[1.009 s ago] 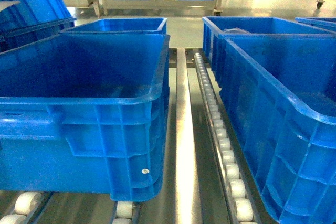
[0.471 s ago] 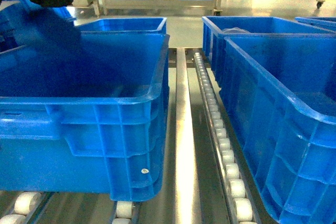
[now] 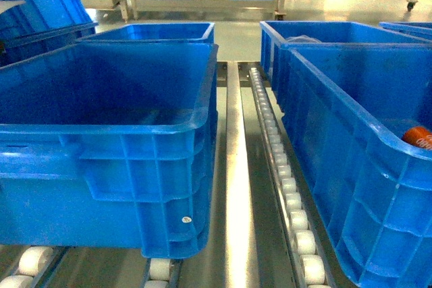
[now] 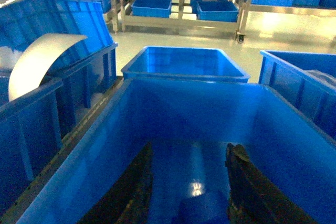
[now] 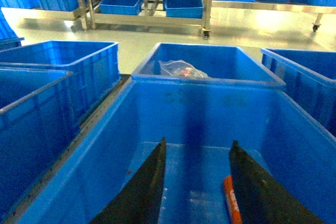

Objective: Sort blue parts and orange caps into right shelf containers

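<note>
Hovering open over the right crate [image 5: 210,124], the right gripper [image 5: 197,182] should've dropped straight onto the orange item [image 5: 231,198]; left gripper [image 4: 189,187] open too.

Glossy plastic crates on a metal roller track

The right shelf containers [image 3: 351,160] are ribbed, shiny blue plastic; beside them run a polished steel rail [image 3: 237,187] and smooth white plastic rollers [image 3: 291,200]; the floor [image 5: 236,27] beyond gleams.
</note>
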